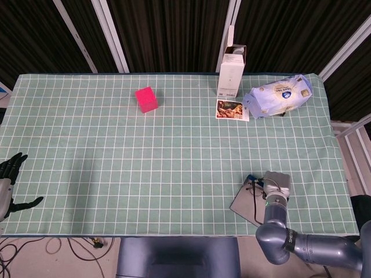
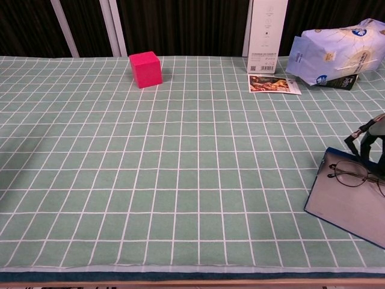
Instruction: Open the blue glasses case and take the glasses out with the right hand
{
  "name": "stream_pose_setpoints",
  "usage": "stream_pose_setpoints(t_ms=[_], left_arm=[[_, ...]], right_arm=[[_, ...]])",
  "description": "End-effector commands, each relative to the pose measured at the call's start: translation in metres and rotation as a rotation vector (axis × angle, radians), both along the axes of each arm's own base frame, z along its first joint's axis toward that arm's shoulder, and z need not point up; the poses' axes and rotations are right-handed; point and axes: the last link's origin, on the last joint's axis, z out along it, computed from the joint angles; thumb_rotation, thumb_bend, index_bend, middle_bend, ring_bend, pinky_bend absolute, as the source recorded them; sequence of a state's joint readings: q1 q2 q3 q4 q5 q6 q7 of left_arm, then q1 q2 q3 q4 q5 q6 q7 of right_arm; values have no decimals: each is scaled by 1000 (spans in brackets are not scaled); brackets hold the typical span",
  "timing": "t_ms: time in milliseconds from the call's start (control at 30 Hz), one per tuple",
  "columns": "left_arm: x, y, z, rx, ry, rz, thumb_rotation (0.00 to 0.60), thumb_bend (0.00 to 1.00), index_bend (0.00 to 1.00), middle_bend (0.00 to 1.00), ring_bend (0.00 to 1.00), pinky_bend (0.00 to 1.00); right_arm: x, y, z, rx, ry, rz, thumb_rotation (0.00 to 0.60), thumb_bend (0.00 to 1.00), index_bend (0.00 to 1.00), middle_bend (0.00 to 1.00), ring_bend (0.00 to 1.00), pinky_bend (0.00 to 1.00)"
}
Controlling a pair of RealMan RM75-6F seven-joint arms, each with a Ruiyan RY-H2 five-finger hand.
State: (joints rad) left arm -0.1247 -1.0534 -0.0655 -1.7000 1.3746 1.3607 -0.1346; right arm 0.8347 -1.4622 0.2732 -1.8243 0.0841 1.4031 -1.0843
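Note:
The blue glasses case [image 2: 346, 211] lies open and flat near the table's front right corner, its grey inside facing up. Thin-framed glasses [image 2: 354, 175] rest on its far part. In the head view the case [image 1: 242, 202] shows only partly, under my right hand [image 1: 277, 182]. In the chest view the dark fingers [image 2: 368, 136] of my right hand reach down at the case's far edge beside the glasses; the frame's right border hides whether they hold anything. My left hand [image 1: 8, 184] hangs off the table's left front edge with its fingers spread, holding nothing.
A pink cube [image 1: 146, 99] stands at the back left of centre. A tall white carton [image 1: 232, 70], a picture card [image 1: 232, 109] and a pale blue bag [image 1: 279, 95] sit at the back right. The checked green cloth [image 1: 174, 168] covers the table.

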Motion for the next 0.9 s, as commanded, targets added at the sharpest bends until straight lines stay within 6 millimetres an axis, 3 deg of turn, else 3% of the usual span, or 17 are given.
stream_pose_setpoints(t_ms=[33,300,400,900], left_arm=[[0,0,0,2,-2,1,600,0,0,0,0,0],[0,0,1,3,-4,2,600,0,0,0,0,0],[-1,1,1,4,-6,4,600,0,0,0,0,0],[-1,1,0,2,-10,12,600,0,0,0,0,0]], right_arm=[[3,-2,-3,1,-12,7,600,572,490,945,1000,930],[18,-10,-14,-4,-51,57,600,571,494,945,1000,930],[36,-21,-21,-34,-105,108,600,571,497,945,1000,930],[73,-41,-41,-137,-261,250,600,571,506,945,1000,930]])
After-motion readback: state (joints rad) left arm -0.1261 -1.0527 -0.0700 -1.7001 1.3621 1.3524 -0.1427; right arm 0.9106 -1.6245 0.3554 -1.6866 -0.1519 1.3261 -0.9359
